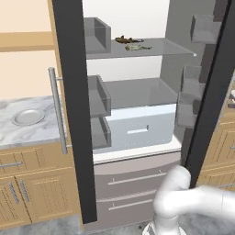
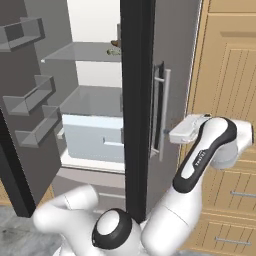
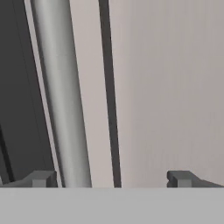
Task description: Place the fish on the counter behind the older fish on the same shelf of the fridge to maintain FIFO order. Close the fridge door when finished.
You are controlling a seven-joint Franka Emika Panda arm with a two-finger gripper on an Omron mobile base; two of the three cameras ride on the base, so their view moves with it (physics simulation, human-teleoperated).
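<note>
Left base view: fridge [image 1: 137, 151] stands with both doors swung open, black door edges framing the inside. Top shelf [image 1: 170, 48] carries two fish lying close together. The dark brown fish [image 1: 123, 40] sits further back; the paler olive-grey older fish [image 1: 137, 47] lies just in front of it, nearer the shelf's front edge. Door bins [image 1: 98, 94] on the left door look bare. A pale drawer [image 1: 137, 126] sits below the second shelf. To the left, the marble counter [image 1: 27, 133] holds a round grey dish [image 1: 27, 116].

Right base view: the arm reaches to the outer face of the right-hand door, its hand right beside the vertical bar handle [image 2: 163, 112]. Both fish are only slivers past the door edge on the upper shelf.

Hand view: gripper [image 3: 113, 178] fingertips spread wide apart, holding nothing. The handle runs upright just beside the left fingertip [image 3: 41, 178], pale door panel behind.
</note>
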